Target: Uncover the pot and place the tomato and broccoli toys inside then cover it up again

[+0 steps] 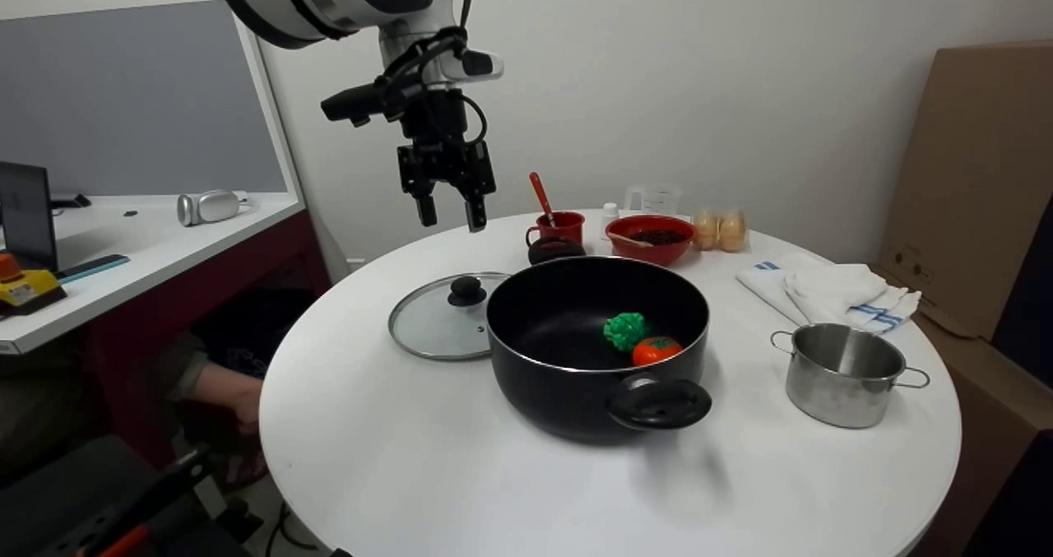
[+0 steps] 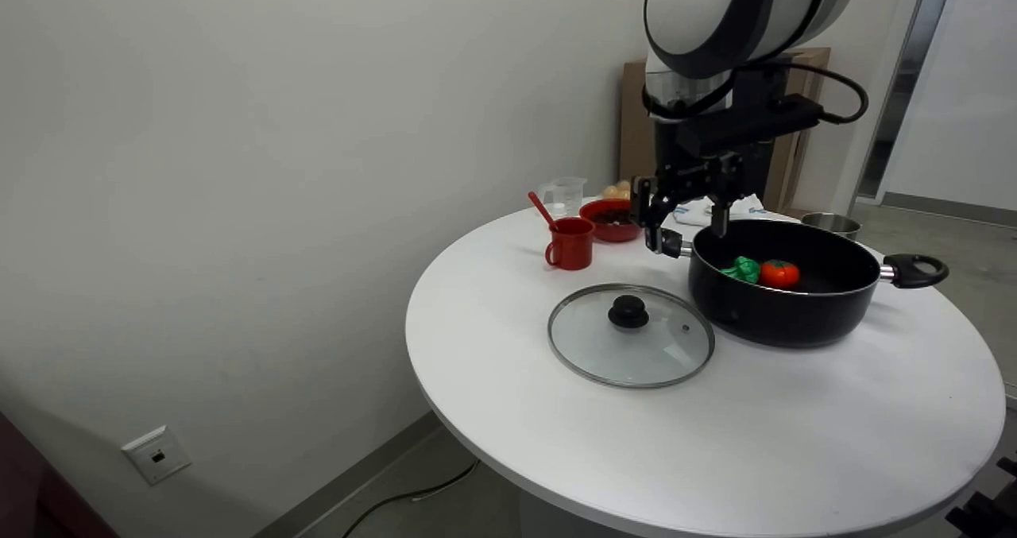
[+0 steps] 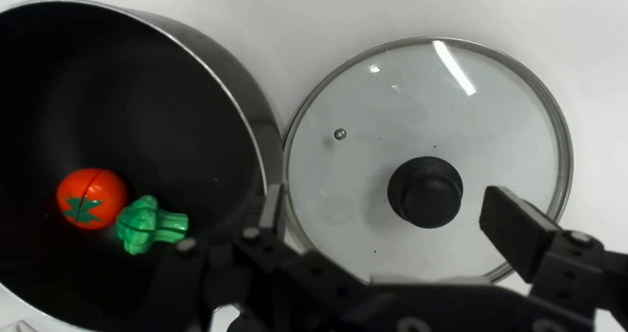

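White tabletop [image 1: 428, 458] below, the arm [image 1: 378, 6] hangs pointing down, jaws wide apart and empty.

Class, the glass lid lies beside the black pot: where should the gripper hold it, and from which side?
Grip the lid by its dark knob, from straight above. It lies flat, knob up, so its thin rim probably offers little to pinch, and the pot crowds one side. The knob looks narrower than the gap of the open gripper, so it should fit.
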You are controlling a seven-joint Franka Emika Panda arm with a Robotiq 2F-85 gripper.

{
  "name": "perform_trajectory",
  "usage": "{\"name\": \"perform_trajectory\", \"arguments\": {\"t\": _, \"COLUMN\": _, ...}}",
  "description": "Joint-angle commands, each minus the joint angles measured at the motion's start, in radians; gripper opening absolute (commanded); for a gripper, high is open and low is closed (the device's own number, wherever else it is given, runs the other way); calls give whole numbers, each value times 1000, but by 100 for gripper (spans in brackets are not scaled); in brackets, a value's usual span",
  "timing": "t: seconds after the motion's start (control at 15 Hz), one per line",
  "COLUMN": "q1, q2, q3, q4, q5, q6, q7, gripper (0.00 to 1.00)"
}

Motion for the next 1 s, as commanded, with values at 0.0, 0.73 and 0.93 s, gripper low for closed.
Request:
{"name": "perform_trajectory", "arguments": {"t": 0.0, "q1": -2, "q2": 61, "q3": -13, "q4": 91, "q5": -25, "q6": -8, "q7": 33, "gripper": 100}}
{"name": "perform_trajectory", "arguments": {"t": 0.73, "q1": 29, "q2": 248, "q3": -23, "q4": 290, "q5": -3, "q6": -40, "q7": 33, "gripper": 100}}
{"name": "perform_trajectory", "arguments": {"t": 0.93, "q1": 55, "q2": 269, "q3": -18, "q4": 289, "q5": -4, "q6": -38, "q7": 41, "gripper": 100}}
